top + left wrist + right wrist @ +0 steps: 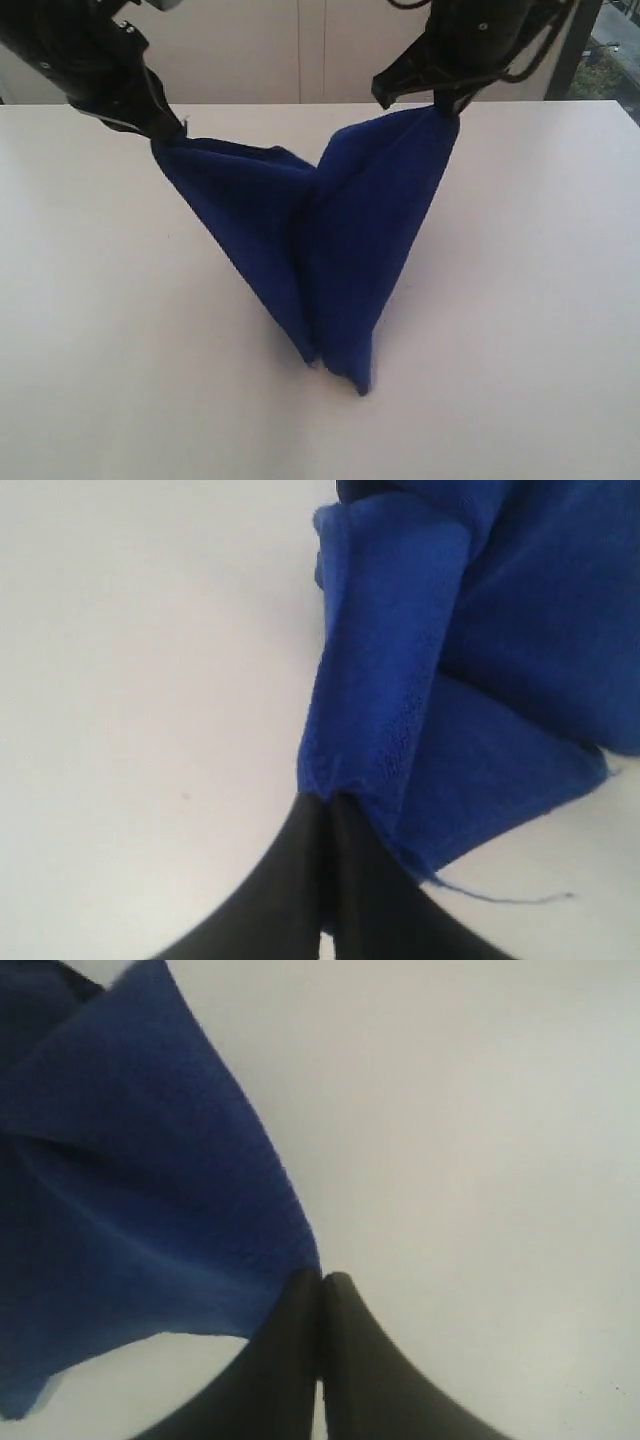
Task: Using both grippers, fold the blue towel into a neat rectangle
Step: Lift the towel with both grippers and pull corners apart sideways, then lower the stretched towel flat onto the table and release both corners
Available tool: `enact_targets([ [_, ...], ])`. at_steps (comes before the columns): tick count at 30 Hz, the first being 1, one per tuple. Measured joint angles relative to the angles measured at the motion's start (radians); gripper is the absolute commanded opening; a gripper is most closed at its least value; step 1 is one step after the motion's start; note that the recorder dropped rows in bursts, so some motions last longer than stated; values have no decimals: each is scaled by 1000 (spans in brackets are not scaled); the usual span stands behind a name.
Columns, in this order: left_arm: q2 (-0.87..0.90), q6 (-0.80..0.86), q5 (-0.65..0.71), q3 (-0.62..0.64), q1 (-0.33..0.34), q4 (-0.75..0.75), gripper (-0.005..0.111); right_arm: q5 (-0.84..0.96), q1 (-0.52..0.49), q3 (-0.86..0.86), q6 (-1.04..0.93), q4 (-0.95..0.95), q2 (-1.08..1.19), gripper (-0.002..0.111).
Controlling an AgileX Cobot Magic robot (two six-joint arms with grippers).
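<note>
Exterior view gives you the whole picture: the left claw (pixel 168 125) is pinched tight on one upper corner of the blue towel (pixel 330 240), and the right claw (pixel 447 100) is pinched tight on the other. From the towel's middle, the left claw sits at about ten o'clock and the right claw at about one o'clock. The cloth hangs below them in two bunched lobes that meet in a point at six o'clock. That point seems to touch the tabletop (pixel 100 360), though the shadow there makes it hard to confirm. To do this step well, you likely need to draw the claws apart until the edge between them is taut and hold both at one height. Then lower the hanging end first and lay the held edge squarely over it.
</note>
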Motion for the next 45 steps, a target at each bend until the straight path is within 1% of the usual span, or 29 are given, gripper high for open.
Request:
enact_targets([
  [5, -136, -53, 164, 0, 0, 57, 0, 4, 0, 99, -1, 11, -189, 0],
  [7, -198, -60, 199, 9, 0, 60, 0, 6, 0, 151, -4, 18, -271, 0],
  [11, -343, -83, 251, 41, 0, 88, 0, 9, 0, 249, -4, 42, -447, 0],
  [16, -487, -201, 323, 60, 0, 243, 0, 11, 0, 358, 53, 59, -653, 0],
  [19, -565, -250, 326, 60, 0, 315, 0, 14, 0, 404, 86, 59, -763, 0],
  [21, -626, -286, 326, 60, 0, 332, 0, 16, 0, 419, 114, 50, -835, 0],
  [24, -678, -350, 326, 60, 0, 337, 0, 18, 0, 420, 167, -42, -869, 0],
  [25, -685, -386, 326, 72, 0, 337, 0, 18, 0, 421, 184, -98, -848, 0],
  [28, -637, -418, 316, 138, 0, 337, 0, 3, -5, 448, 195, -154, -737, 0],
  [30, -538, -455, 213, 220, 0, 358, 0, -52, -5, 477, 223, -217, -593, 0],
  [32, -422, -502, 67, 293, 0, 404, 0, -118, -5, 509, 304, -333, -457, 0],
  [33, -385, -520, 26, 310, 0, 426, 0, -138, -5, 515, 330, -372, -417, 0],
  [37, -196, -724, -188, 370, 0, 647, 0, -218, -9, 527, 501, -574, -203, 0],
  [39, -138, -785, -276, 380, 0, 697, 0, -267, -28, 527, 566, -610, -140, 0],
  [42, -47, -812, -445, 382, 0, 727, 0, -369, -59, 527, 629, -625, -70, 0],
  [45, 4, -816, -541, 382, 2, 747, 0, -414, -88, 527, 677, -639, -37, 0],
])
